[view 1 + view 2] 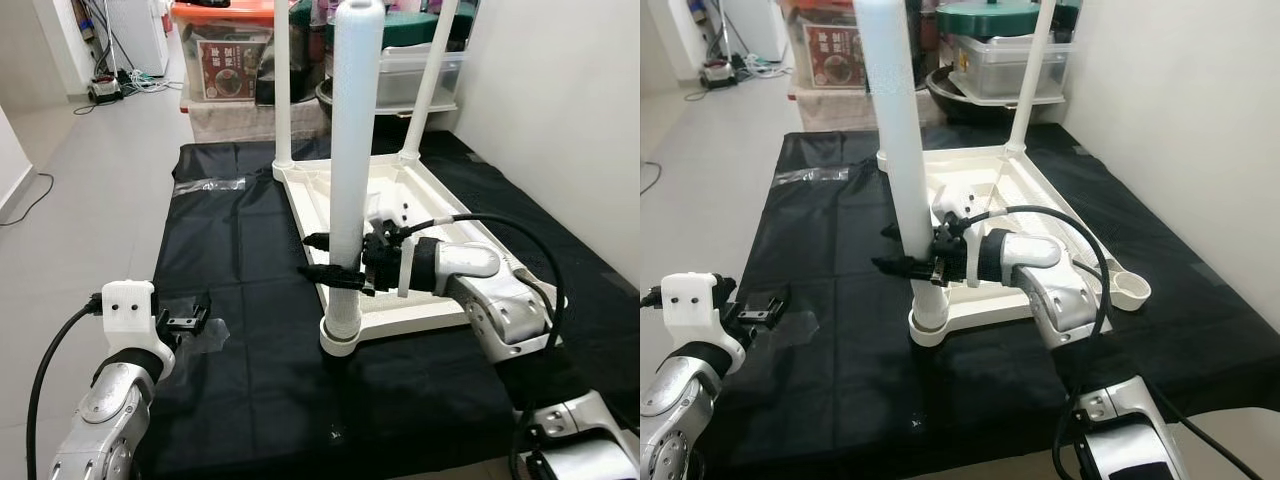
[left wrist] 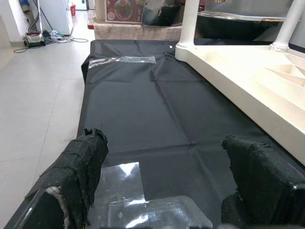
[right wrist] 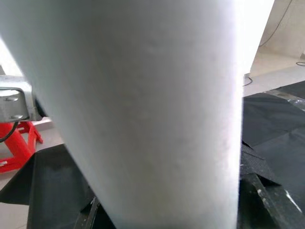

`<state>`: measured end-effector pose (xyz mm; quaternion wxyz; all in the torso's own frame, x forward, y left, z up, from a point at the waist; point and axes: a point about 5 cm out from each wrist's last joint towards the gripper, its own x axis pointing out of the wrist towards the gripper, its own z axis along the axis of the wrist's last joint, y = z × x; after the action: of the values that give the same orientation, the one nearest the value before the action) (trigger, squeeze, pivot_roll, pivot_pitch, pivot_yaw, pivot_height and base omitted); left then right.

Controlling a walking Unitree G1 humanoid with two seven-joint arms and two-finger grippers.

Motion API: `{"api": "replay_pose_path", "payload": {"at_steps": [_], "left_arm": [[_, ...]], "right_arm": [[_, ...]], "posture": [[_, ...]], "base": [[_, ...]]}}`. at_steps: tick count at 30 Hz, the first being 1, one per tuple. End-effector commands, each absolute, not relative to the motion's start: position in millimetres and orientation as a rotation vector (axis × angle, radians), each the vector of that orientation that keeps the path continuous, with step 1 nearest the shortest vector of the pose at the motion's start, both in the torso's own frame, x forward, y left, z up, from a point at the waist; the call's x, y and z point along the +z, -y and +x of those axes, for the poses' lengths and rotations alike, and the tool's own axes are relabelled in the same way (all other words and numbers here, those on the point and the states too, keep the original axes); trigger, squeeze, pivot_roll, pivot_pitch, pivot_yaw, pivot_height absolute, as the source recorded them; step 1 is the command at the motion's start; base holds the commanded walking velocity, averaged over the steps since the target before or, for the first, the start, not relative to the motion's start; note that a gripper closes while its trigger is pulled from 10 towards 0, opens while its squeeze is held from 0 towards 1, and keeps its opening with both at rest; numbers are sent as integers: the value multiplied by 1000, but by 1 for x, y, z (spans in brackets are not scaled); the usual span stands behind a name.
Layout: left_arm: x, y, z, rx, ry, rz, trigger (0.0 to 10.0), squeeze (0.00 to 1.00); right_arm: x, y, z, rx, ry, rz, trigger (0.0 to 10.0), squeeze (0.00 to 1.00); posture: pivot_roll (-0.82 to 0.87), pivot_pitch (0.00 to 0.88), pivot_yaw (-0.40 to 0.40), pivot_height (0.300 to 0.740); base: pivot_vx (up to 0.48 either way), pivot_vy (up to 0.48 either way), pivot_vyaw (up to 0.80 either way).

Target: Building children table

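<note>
Near left: left gripper (image 1: 186, 322) hovering low over black mat (image 1: 240, 260), fingers spread, grasping nothing; near right: right gripper (image 1: 325, 260) clenched around near leg (image 1: 352, 170), low on the shaft, just above the corner socket of upturned white tabletop (image 1: 420, 195); leg upright, looks like hollow plastic, probably light, stiff, smooth and slippery, so best gripped low near the socket; farther back, two more legs (image 1: 283, 85) standing at the far corners.

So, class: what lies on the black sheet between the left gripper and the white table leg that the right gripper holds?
In the left eye view, bare black sheet separates the left gripper from the table leg; clear plastic lies by its fingertips.
</note>
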<state>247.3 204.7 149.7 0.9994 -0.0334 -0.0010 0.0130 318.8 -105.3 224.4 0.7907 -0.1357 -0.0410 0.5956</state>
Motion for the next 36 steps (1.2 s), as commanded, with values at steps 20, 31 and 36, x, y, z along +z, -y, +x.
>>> {"api": "replay_pose_path", "payload": {"at_steps": [20, 31, 36], "left_arm": [[148, -209, 247, 57, -9, -144, 10000, 0], [151, -225, 240, 122, -4, -119, 10000, 0], [152, -227, 243, 116, -9, -102, 10000, 0]], "right_arm": [[184, 91, 319, 1167, -99, 19, 10000, 0], [137, 142, 334, -27, -270, 234, 10000, 0], [161, 132, 327, 119, -112, 324, 10000, 0]], "posture": [[53, 0, -85, 740], [80, 0, -86, 740], [62, 0, -63, 740]], "base": [[0, 0, 0], [0, 0, 0], [0, 0, 0]]}}
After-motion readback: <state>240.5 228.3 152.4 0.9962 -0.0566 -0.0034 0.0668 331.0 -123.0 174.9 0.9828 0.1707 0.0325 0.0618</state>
